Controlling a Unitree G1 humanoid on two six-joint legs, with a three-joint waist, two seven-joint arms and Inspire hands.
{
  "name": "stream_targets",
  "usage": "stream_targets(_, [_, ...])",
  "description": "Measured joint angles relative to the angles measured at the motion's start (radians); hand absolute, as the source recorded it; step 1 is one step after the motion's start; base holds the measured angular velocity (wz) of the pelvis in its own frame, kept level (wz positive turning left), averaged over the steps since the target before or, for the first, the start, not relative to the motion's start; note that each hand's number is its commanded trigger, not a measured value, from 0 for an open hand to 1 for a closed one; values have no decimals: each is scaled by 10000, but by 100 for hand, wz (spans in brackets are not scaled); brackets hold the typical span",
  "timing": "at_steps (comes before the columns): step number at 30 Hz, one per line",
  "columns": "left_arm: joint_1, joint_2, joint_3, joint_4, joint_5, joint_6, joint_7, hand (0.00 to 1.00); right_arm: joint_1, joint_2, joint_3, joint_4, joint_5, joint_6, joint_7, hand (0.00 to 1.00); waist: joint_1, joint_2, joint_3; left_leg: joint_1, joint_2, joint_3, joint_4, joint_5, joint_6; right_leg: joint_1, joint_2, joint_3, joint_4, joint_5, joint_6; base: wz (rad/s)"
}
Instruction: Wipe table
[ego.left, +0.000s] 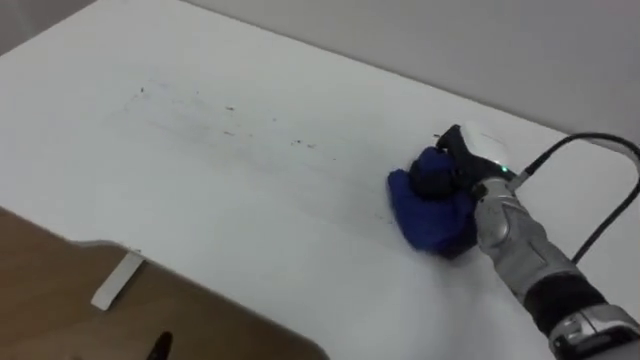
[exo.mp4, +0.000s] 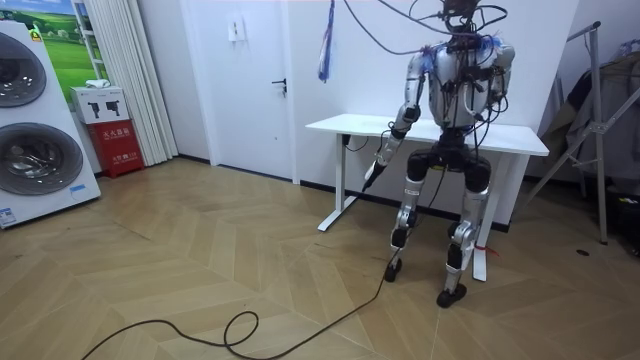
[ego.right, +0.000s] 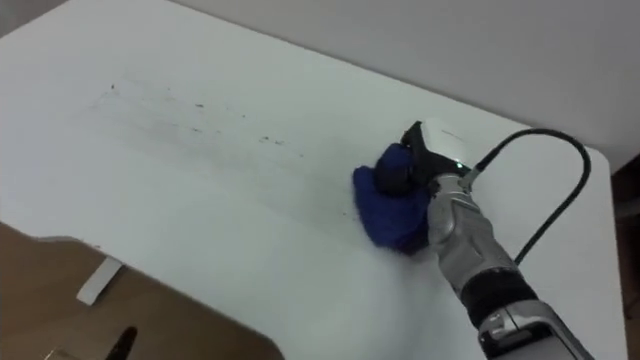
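Note:
On the white table (ego.left: 200, 190) lies a bunched blue cloth (ego.left: 425, 212), toward its right part. My right hand (ego.left: 462, 160) rests on top of the cloth with its fingers curled into it, pressing it to the tabletop. Faint dark specks and streaks (ego.left: 232, 126) run across the table to the left of the cloth. In the room view I stand close against the table's front edge. My left hand (exo.mp4: 373, 174) hangs down beside the table on the room view's left, away from the cloth.
The table's front edge runs along the lower left, with wooden floor and the table's white foot (ego.left: 117, 280) below it. A grey wall backs the table. Washing machines (exo.mp4: 35, 120) and a red box (exo.mp4: 118, 140) stand far on the room view's left.

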Motion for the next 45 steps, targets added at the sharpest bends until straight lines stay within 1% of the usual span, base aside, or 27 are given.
stream_targets(2, [299,40,-5,-2,-29,139,0,0,407,-19,-84,5,109,-246,-244,100,-168,33,35,111,-22,-69,-20,-12,14,150,-10,-59,-15,-1,6,14])
stream_targets(4, [785,32,24,17,-33,127,10,0,1577,-11,-751,-263,125,-932,-927,100,-581,75,54,363,-165,-241,-55,-64,72,578,-79,-217,-190,-59,125,31])
stream_targets(5, [987,29,20,17,-5,121,9,0,2287,-5,-1223,-313,197,-1388,-1343,100,-797,108,47,550,-269,-294,-42,-129,118,840,-164,-302,-251,-128,240,28])
stream_targets(6, [1123,25,28,16,20,120,5,0,2626,-9,-1511,-322,231,-1608,-1510,100,-981,142,19,605,-323,-313,-26,-170,157,942,-209,-361,-278,-158,289,19])
stream_targets(7, [1303,7,168,9,123,111,-58,0,3253,-6,-2202,-382,225,-1971,-1793,100,-1225,201,-20,718,-398,-314,-10,-219,208,1089,-279,-395,-292,-171,361,11])
stream_targets(8, [1416,5,458,-49,153,109,-91,0,3862,-10,-2822,-554,225,-2167,-2089,100,-1559,221,-31,794,-465,-313,-4,-246,243,1184,-338,-376,-300,-190,417,4])
stream_targets(10, [1460,4,922,-157,152,85,-82,0,4429,-60,-3464,-573,232,-2323,-2448,100,-1928,270,-82,927,-477,-152,-24,-289,290,1195,-380,-151,-266,-180,449,-22])
stream_targets(11, [1410,-19,1262,-162,157,-37,-71,0,4837,-189,-3781,-567,293,-2449,-2618,100,-2150,303,-174,996,-479,-40,-35,-312,319,1205,-408,-66,-261,-162,475,-33])
stream_targets(12, [1393,-19,1405,-186,157,-107,-64,0,5049,-252,-3943,-562,365,-2502,-2684,100,-2223,313,-213,1063,-481,20,-55,-324,335,1224,-421,0,-247,-158,482,-28])
stream_targets(14, [1314,18,1631,-290,163,-302,73,0,5610,-399,-4525,-428,562,-2521,-2781,100,-2659,353,-276,1388,-480,191,-64,-422,359,1447,-443,195,-217,-156,500,-27])
stream_targets(16, [1185,12,1626,-373,163,-444,114,0,5862,-512,-4936,-239,576,-2530,-2794,100,-2934,348,-286,1501,-477,294,-77,-485,369,1515,-470,321,-122,-173,525,-19])
stream_targets(20, [1057,-12,1532,-369,85,-772,166,0,5983,-673,-5317,186,620,-2526,-2794,100,-3207,287,-280,1646,-442,550,-26,-524,403,1535,-471,598,-106,-125,529,-20])
stream_targets(22, [1033,-55,1485,-329,25,-767,264,0,5941,-674,-5301,175,726,-2443,-2788,100,-3174,279,-277,1640,-425,601,-16,-538,390,1502,-471,635,-96,-96,518,-8])
stream_targets(24, [1003,-132,1347,-308,9,-755,452,0,5747,-673,-5189,109,918,-2150,-2724,100,-3083,281,-277,1653,-412,645,-15,-562,356,1498,-458,695,-96,-74,512,-8])
stream_targets(27, [1057,-228,1062,-41,24,-633,535,0,5530,-673,-4806,-393,837,-1354,-2484,100,-2867,307,-254,1702,-339,775,-25,-575,339,1457,-406,806,-90,-10,461,-16])
stream_targets(28, [1004,-282,1003,30,15,-579,517,0,5508,-653,-4663,-832,683,-911,-2315,100,-2703,307,-253,1641,-301,830,-26,-578,328,1333,-384,841,-55,11,433,-22])
stream_targets(29, [905,-303,837,183,16,-514,504,0,5412,-663,-4317,-1403,313,-473,-2023,100,-2467,347,-205,1616,-290,794,-29,-575,324,1280,-354,868,20,33,398,-27])
stream_targets(30, [882,-302,754,263,26,-494,496,0,5313,-653,-4060,-1707,40,-265,-1821,100,-2337,364,-201,1598,-270,804,-32,-576,322,1184,-334,883,51,46,377,-39])
stream_targets(31, [898,-304,574,278,17,-447,491,0,5018,-655,-3309,-2330,-553,1,-1409,100,-2072,412,-128,1582,-230,822,-43,-578,319,1070,-257,1034,66,89,308,-35])
stream_targets(32, [887,-304,494,268,18,-446,491,0,4795,-645,-2886,-2545,-819,17,-1197,100,-1982,422,-78,1571,-208,822,-43,-576,314,1021,-219,1083,62,112,271,-28])
stream_targets(33, [870,-306,356,267,15,-443,454,0,4273,-588,-2079,-2884,-1332,15,-753,100,-1800,421,36,1542,-173,804,-39,-559,284,988,-179,1084,58,121,255,0])
stream_targets(35, [754,-310,269,262,15,-414,307,0,3285,-176,-922,-3053,-2146,23,-75,100,-1377,337,89,1409,-174,652,-39,-535,251,875,-156,1008,-5,85,236,15])
stream_targets(37, [822,-288,138,213,20,-296,298,0,2783,122,-388,-3070,-2454,-23,309,100,-1081,274,79,1352,-234,463,-48,-510,287,947,-163,842,-173,63,267,31])
stream_targets(39, [1054,-284,-34,106,62,-135,272,0,2619,233,-211,-3067,-2575,-117,534,100,-900,257,75,1376,-339,262,-4,-485,342,1085,-230,691,-178,21,334,38])
stream_targets(41, [1374,-272,-29,14,74,-33,68,0,2641,244,-216,-3093,-2566,-130,563,100,-952,249,69,1421,-353,50,-30,-501,363,1226,-228,439,-166,20,342,29])
stream_targets(44, [1424,-290,-32,-9,11,-20,-89,0,2868,245,-241,-3216,-2324,-249,485,100,-1169,272,63,1450,-353,-86,-63,-503,361,1331,-214,381,-176,11,355,19])
stream_targets(45, [1394,-292,-33,-98,20,-25,-144,0,3047,244,-279,-3327,-2206,-256,436,100,-1186,308,33,1462,-353,-85,-67,-507,357,1341,-215,380,-177,2,371,4])
